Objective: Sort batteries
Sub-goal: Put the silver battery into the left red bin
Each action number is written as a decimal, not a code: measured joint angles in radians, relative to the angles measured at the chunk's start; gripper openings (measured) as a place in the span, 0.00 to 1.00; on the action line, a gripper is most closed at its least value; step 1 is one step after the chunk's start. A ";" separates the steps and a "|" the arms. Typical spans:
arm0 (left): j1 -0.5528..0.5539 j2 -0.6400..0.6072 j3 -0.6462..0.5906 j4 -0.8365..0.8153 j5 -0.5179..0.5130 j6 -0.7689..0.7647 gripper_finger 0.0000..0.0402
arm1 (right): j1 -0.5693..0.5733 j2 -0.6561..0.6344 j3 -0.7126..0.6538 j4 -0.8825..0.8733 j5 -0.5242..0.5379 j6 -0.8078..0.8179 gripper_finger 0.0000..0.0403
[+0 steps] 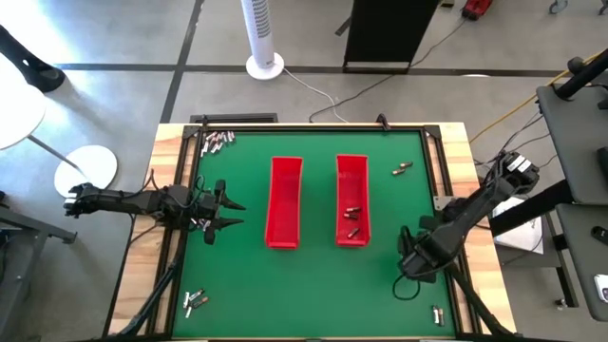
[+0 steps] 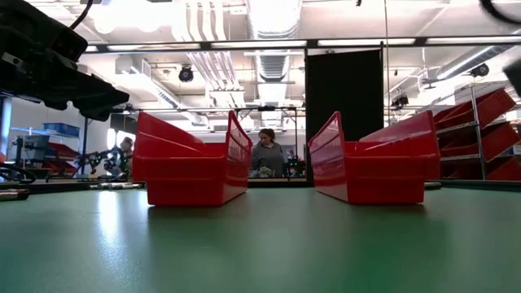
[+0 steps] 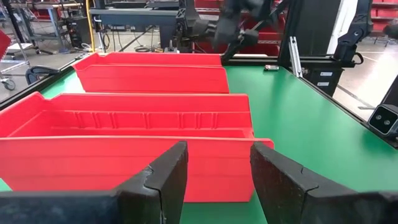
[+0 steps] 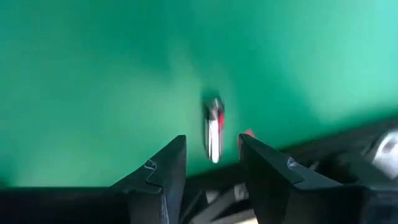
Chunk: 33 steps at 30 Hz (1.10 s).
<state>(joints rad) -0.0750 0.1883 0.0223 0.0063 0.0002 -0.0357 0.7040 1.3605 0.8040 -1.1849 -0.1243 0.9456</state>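
Right gripper (image 4: pixel 211 142) points down at the green mat (image 4: pixel 93 74), close to the mat's edge. Its two fingers (image 4: pixel 163 171) are partly apart. One small battery (image 4: pixel 214 130) lies on the mat in the gap between them. It is silver with a bit of red. The fingers do not touch it. One more battery (image 1: pixel 438 314) lies just behind the gripper, by the wooden edge. A bit farther off is a red tray (image 1: pixel 351 163) with three batteries (image 1: pixel 352 220) inside. Past it, two batteries lie on the mat. A second red tray (image 1: pixel 285 201) sits beside the first one.

Left gripper (image 1: pixel 226 211) waits on the far side of that tray, facing its long side. Its fingers (image 3: pixel 165 180) are partly apart and hold nothing. More batteries lie in three small piles, one pile (image 1: pixel 217 141) on each side of this gripper and one beneath it.
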 joint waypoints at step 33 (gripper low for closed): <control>0.000 0.000 0.000 0.000 0.000 0.000 0.39 | -0.056 -0.002 -0.207 0.228 -0.078 -0.135 0.11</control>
<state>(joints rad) -0.0746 0.1883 0.0223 0.0061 -0.0002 -0.0357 0.6476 1.3586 0.5972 -0.9565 -0.2023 0.8108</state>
